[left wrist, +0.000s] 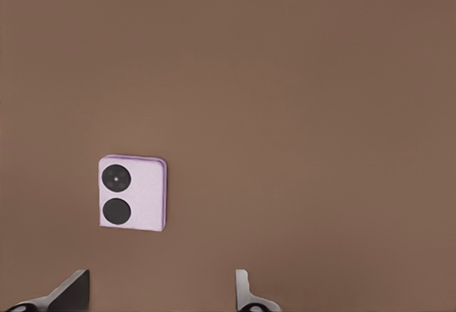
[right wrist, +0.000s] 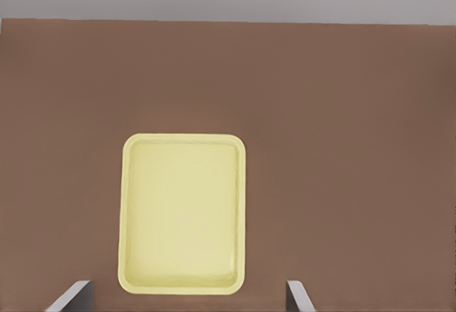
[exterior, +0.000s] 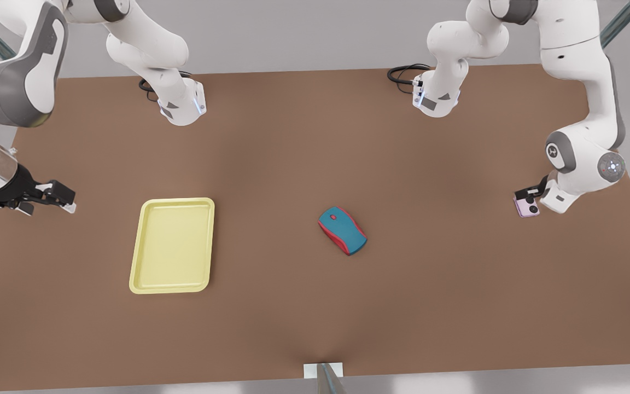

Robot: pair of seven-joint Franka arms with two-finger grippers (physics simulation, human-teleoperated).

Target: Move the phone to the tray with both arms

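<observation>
The pale pink phone (exterior: 527,208) lies flat on the brown table at the front view's right, its two black lenses showing in the left wrist view (left wrist: 133,193). My left gripper (exterior: 530,194) hovers just above and beside it, open, with the phone lying ahead of its fingertips (left wrist: 246,292) and not between them. The pale yellow tray (exterior: 173,244) lies at the front view's left. My right gripper (exterior: 66,200) waits open to the left of the tray, over the table's left side, looking over the tray (right wrist: 182,212).
A teal-and-red computer mouse (exterior: 342,230) lies mid-table between the tray and the phone. Both arm bases (exterior: 182,106) (exterior: 435,98) stand at the table's far edge, with black cables beside them. A small white bracket (exterior: 323,371) sits at the near edge.
</observation>
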